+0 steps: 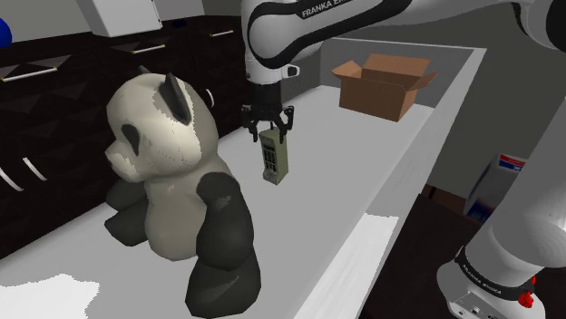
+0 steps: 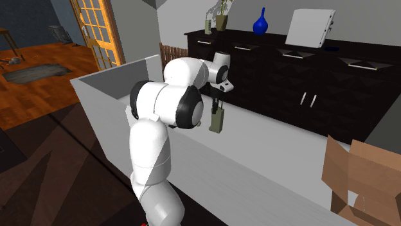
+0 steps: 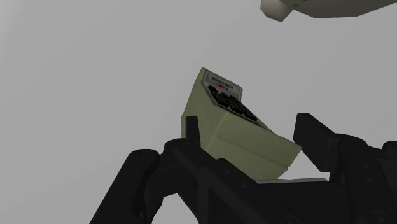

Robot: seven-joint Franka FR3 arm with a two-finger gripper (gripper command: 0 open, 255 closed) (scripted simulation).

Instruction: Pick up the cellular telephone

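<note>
Here the olive phone (image 1: 274, 157) hangs clasped in the claw (image 1: 269, 129).

cellular telephone (image 1: 273, 156): matt olive casing | panda toy (image 1: 168, 136): stitched cloth | box (image 1: 381, 86): brown cardboard | counter (image 1: 363, 159): smooth matt grey | arm (image 2: 154, 144): glossy white shell

Long grey counter (image 1: 345, 154) runs from shoulder view's lower left to upper right. Panda plush toy (image 1: 172, 181) sits upright on near end, at that view's left. Open brown cardboard box (image 1: 381, 86) stands at far end, flaps up, well apart from panda.
</note>
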